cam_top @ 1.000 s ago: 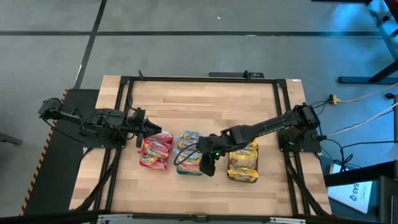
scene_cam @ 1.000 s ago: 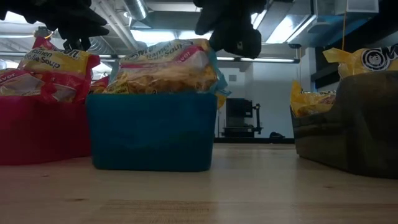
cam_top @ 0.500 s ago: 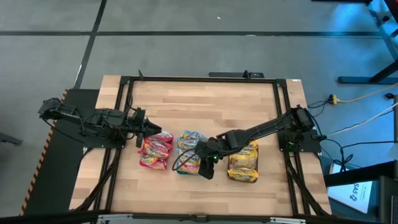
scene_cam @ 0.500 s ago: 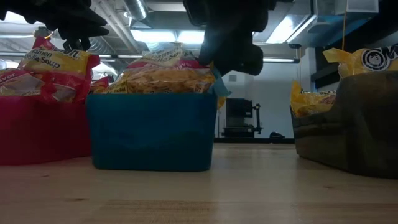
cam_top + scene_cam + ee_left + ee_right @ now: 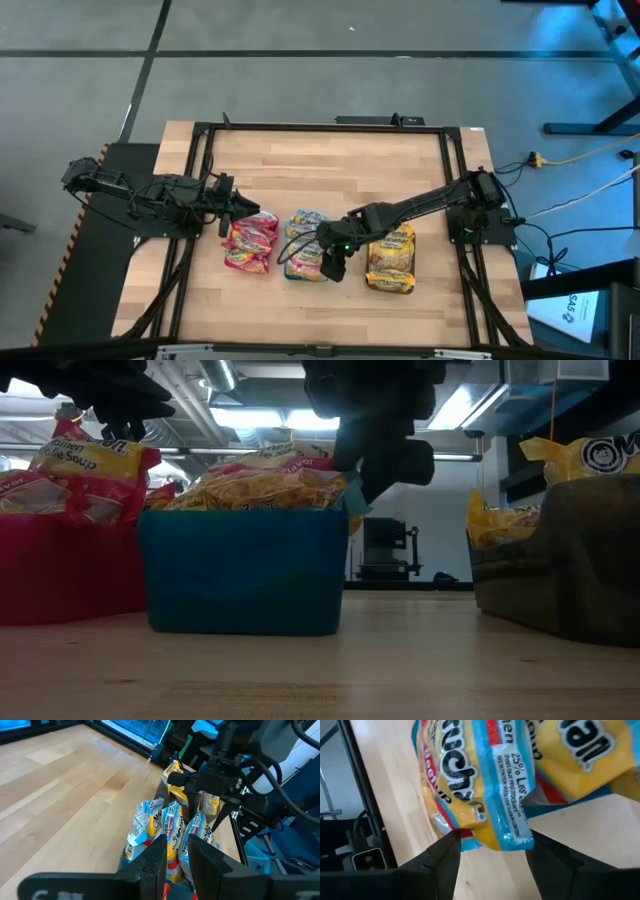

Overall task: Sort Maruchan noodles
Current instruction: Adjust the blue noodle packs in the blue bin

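Observation:
Three trays stand in a row. The red tray (image 5: 60,575) holds red Maruchan packets (image 5: 250,243). The teal tray (image 5: 240,570) holds blue-edged packets (image 5: 303,240). The dark grey tray (image 5: 570,560) holds yellow ones (image 5: 392,258). My right gripper (image 5: 330,268) is open at the teal tray's near end, its fingers on either side of the top blue-edged packet (image 5: 265,480), which lies flat on the pile. My left gripper (image 5: 240,210) hovers above the far end of the red packets with a narrow gap between its fingers (image 5: 177,850) and nothing in it. My right gripper comes slanting down from the table's right, its open fingers flanking the near end (image 5: 495,832) of the top blue-edged packet. Whether either finger touches the packet I cannot tell. The packet rests on the other packets in the teal tray.
Bare wood lies on the far half of the table (image 5: 330,165) and along the near edge in front of the trays. A black frame (image 5: 200,200) runs around the work area, and cables hang by the right arm's base.
My right gripper has sunk a little over the teal tray and opened, letting go of the blue-edged packet. The packet, first held up above the pile, has come down and now lies flat on it.

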Controlling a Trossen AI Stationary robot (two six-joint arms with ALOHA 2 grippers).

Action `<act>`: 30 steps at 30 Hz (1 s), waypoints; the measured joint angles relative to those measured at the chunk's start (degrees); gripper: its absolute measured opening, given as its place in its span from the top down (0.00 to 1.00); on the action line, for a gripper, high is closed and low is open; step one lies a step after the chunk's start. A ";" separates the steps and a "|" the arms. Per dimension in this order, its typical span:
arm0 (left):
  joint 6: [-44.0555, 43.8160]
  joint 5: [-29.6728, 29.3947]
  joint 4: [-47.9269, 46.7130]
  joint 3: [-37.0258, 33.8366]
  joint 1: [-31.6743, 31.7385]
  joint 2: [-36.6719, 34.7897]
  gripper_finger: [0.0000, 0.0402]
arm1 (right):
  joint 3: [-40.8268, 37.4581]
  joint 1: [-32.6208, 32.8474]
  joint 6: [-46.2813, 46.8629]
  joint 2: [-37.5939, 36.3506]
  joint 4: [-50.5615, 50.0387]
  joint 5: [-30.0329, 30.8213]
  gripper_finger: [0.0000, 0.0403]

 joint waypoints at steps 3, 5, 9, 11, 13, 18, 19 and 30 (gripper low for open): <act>0.00 0.00 0.00 0.00 0.00 0.00 0.82 | 0.02 0.09 -0.02 -0.02 -0.99 -0.04 0.46; 0.02 0.00 0.00 0.00 0.00 0.00 0.82 | 0.02 0.15 -0.03 0.00 -2.86 -0.54 0.47; 0.11 -0.01 0.00 0.00 0.00 -0.01 0.82 | 0.02 0.09 -0.06 -0.36 -6.79 -4.38 0.48; 0.37 -0.01 -0.02 0.00 0.00 0.00 0.82 | 0.02 0.09 -0.28 -0.42 -7.83 -4.69 0.48; 0.41 0.00 0.00 0.00 0.00 -0.01 0.82 | 0.02 -0.11 -0.29 -0.42 -9.36 -3.33 0.48; 0.39 0.00 -0.02 0.00 0.00 0.01 0.82 | 0.02 -2.39 1.08 -0.42 -13.31 9.16 0.48; 0.39 -0.02 0.00 0.00 0.00 -0.01 0.82 | 0.03 -3.11 1.99 -0.42 -14.74 10.84 0.48; 0.33 -0.01 0.00 0.00 0.00 -0.01 0.82 | 5.99 -7.77 -2.69 -0.39 -24.82 13.39 0.48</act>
